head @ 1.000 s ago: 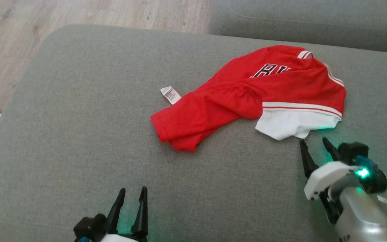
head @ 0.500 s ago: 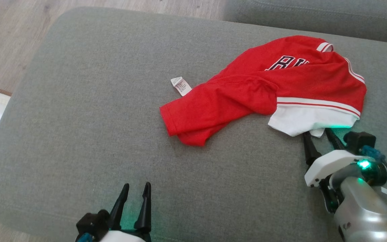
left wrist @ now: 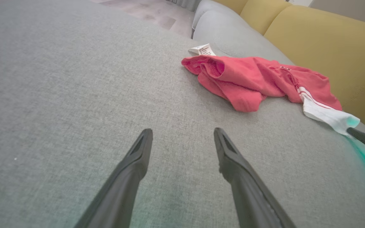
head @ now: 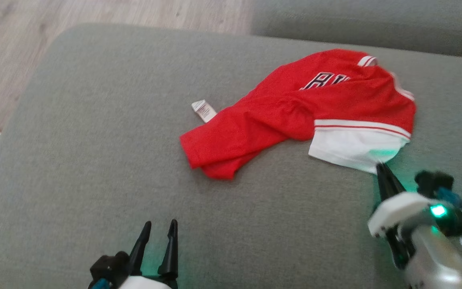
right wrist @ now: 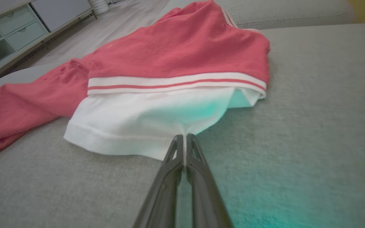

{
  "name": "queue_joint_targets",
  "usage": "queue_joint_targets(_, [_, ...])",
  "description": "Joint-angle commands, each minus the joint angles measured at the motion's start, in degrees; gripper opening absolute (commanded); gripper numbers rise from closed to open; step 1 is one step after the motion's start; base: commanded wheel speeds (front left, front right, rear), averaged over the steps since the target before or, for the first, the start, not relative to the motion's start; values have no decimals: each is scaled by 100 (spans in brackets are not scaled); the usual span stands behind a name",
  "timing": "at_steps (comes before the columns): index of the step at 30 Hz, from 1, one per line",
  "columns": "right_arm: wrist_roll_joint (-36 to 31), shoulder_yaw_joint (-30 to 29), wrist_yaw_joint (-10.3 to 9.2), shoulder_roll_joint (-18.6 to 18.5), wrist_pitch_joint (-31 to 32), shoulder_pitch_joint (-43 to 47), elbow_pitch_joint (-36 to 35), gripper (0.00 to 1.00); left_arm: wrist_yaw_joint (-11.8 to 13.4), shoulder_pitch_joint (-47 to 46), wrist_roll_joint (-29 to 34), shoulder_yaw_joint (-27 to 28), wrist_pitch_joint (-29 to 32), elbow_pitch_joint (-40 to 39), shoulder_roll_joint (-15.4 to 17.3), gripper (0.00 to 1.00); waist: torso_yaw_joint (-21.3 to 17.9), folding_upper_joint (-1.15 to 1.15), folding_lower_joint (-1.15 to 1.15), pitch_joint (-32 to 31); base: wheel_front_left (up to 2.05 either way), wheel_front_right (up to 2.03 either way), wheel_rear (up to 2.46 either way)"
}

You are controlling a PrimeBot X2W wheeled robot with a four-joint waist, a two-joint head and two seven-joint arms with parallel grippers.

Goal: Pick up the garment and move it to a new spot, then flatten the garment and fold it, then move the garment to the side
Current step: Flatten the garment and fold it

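The garment (head: 295, 116) is a red jersey with white trim and a white lower panel, lying crumpled on the grey cushion (head: 94, 140). It also lies in the left wrist view as the garment (left wrist: 249, 79) and in the right wrist view as the garment (right wrist: 176, 63). My right gripper (head: 380, 167) is shut on the white hem's edge, as the right gripper (right wrist: 184, 136) shows close up, pinching a fold of white cloth. My left gripper (head: 159, 228) stands open over bare cushion, well short of the jersey, with nothing between the left gripper (left wrist: 182, 133) fingers.
A white care label (head: 203, 110) sticks out at the jersey's left side. Wooden floor (head: 14, 48) lies past the cushion's far left edge. Yellow back cushions (left wrist: 328, 41) rise behind the sofa. A low cabinet with drawers (right wrist: 14, 28) stands across the floor.
My right gripper has moved forward onto the white hem and shut on it. The left gripper stays open in place. The head camera has shifted between frames.
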Motion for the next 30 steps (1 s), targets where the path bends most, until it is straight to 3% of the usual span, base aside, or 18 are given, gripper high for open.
queue_joint_targets(1, [52, 89, -5, -156, -37, 243, -277, 0, 4, -97, 62, 240, -55, -118, -3, 100, -234, 0, 0, -275, 0, 0, 0])
queue_joint_targets(7, [205, -14, -5, -561, -37, 902, -812, 0, -28, 12, 135, 438, -55, -76, -3, 100, -720, 0, 0, -616, 0, 0, 0])
queue_joint_targets(12, [334, -61, -5, -673, -37, 1257, -941, 0, -41, -14, 121, 495, -55, -46, -3, 100, -957, 0, 0, -668, 0, 0, 0])
queue_joint_targets(14, [365, -72, -5, -726, -37, 1362, -1154, 100, -50, -66, 86, 486, -55, 11, -3, 100, -1099, 0, 0, -632, 0, 0, 0])
queue_joint_targets(18, [33, -290, -5, -653, -37, 1482, -1982, 100, -58, -189, 47, 472, -55, 59, -3, 100, -1238, 0, 0, -529, 0, 0, 0])
queue_joint_targets(23, [-639, -579, -5, -260, -37, 1785, -3136, 100, 72, -387, 203, 549, -55, -4, -3, 100, -1289, 0, 0, -431, 0, 0, 0])
queue_joint_targets(30, [-912, -495, -5, 220, -37, 2012, -3509, 100, 194, -846, 350, 589, -55, -27, -3, 100, -1292, 0, 0, -320, 0, 0, 0])
